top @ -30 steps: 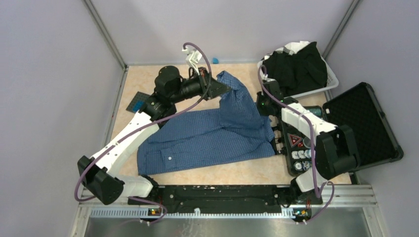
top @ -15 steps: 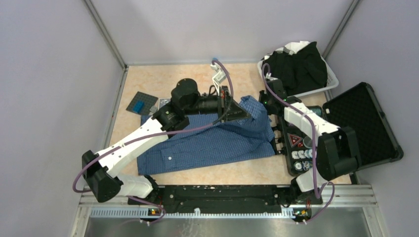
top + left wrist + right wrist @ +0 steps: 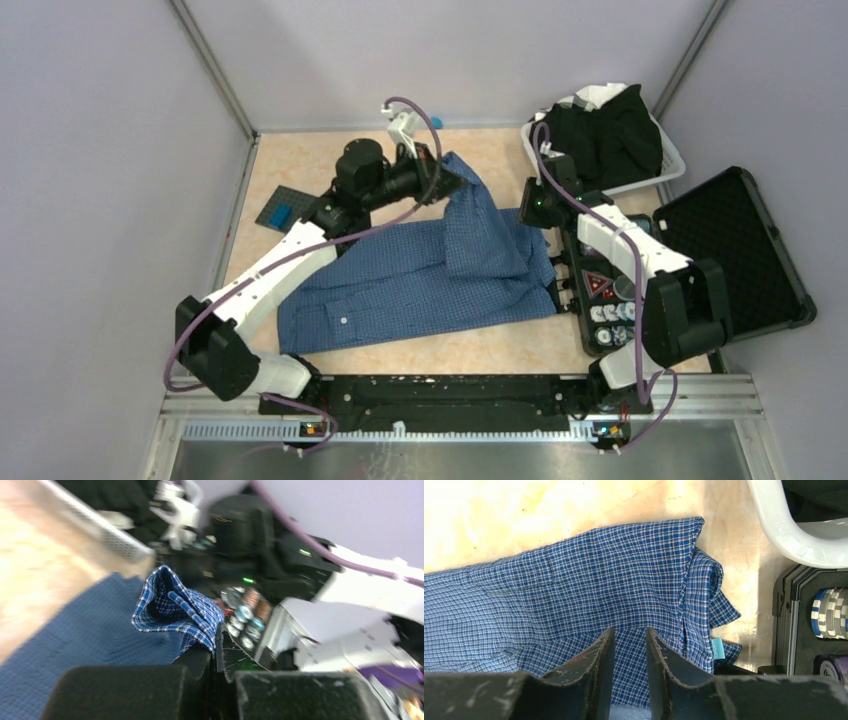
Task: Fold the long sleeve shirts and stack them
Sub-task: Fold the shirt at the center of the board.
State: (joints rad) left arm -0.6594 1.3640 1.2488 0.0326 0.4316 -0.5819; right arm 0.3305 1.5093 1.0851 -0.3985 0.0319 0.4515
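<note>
The blue fine-checked shirt [image 3: 400,285] lies spread across the middle of the table. My left gripper [image 3: 452,180] is shut on a fold of its cloth [image 3: 175,605] and holds that part raised over the shirt's far right side; the jaws [image 3: 216,635] are pressed together on the checked edge. My right gripper [image 3: 530,212] hovers at the shirt's right edge, its jaws [image 3: 629,632] a narrow gap apart with nothing between them, the shirt [image 3: 614,575] lying below. Black shirts [image 3: 600,135] are heaped in a white basket [image 3: 672,160].
An open black foam-lined case [image 3: 735,250] lies at the right, with poker chips [image 3: 829,612] in its tray beside the shirt. The basket rim [image 3: 789,535] is close to my right gripper. A small dark mat [image 3: 285,210] lies at the back left.
My left gripper swung the held cloth forward and right over the shirt, then back up to the far side. My right gripper shifted slightly at the shirt's right edge.
</note>
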